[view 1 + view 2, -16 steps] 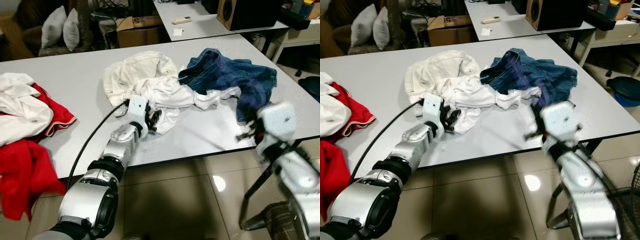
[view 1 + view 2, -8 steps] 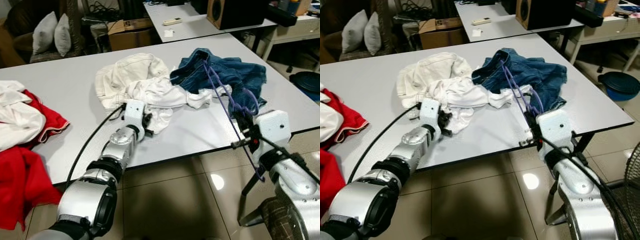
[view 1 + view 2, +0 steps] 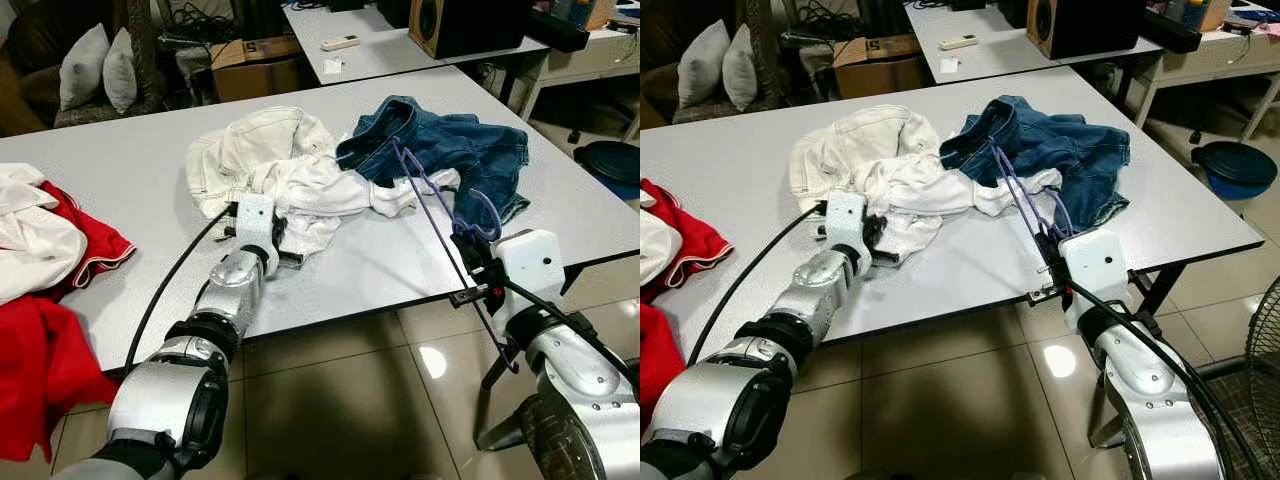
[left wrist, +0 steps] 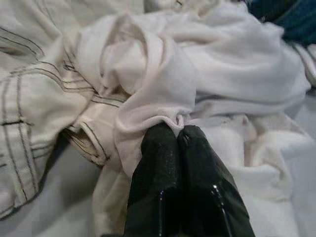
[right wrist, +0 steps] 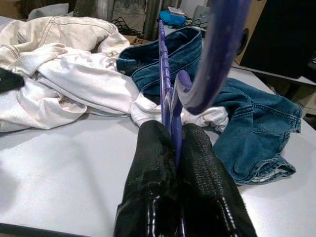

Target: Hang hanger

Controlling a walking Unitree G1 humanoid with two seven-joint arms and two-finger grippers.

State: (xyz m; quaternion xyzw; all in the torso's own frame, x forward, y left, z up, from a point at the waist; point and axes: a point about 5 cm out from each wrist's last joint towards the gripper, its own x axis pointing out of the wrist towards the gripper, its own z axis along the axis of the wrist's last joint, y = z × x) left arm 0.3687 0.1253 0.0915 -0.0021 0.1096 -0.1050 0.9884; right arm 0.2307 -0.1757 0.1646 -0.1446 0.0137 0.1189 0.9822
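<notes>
The lower end of the purple hanger (image 3: 440, 215) runs down past the table (image 3: 130, 170) edge and behind the right wrist housing, so its full shape is hard to follow in the head views. In the right wrist view the hook of the hanger curves out of the picture at the top and is cut off. The white garment (image 3: 330, 190) is bunched up, and what kind of garment it is cannot be told.

The right gripper (image 5: 173, 148) is at the near right edge of the table, and its two black fingers (image 5: 150, 163) are pressed together on the thin bar of the hanger. The hanger rises from between the fingers and leans over the table toward the blue jeans (image 3: 450, 150), which lie behind it.

The left gripper (image 4: 177, 132) rests on the table at the near side of the cloth pile. Its fingers are closed tight on a fold of the white garment. Beside this garment lies a cream garment (image 3: 250, 145) with dark stitching. Red and white clothes (image 3: 50, 260) lie at the left of the table, the red hanging over its near edge, well apart from both grippers.
</notes>
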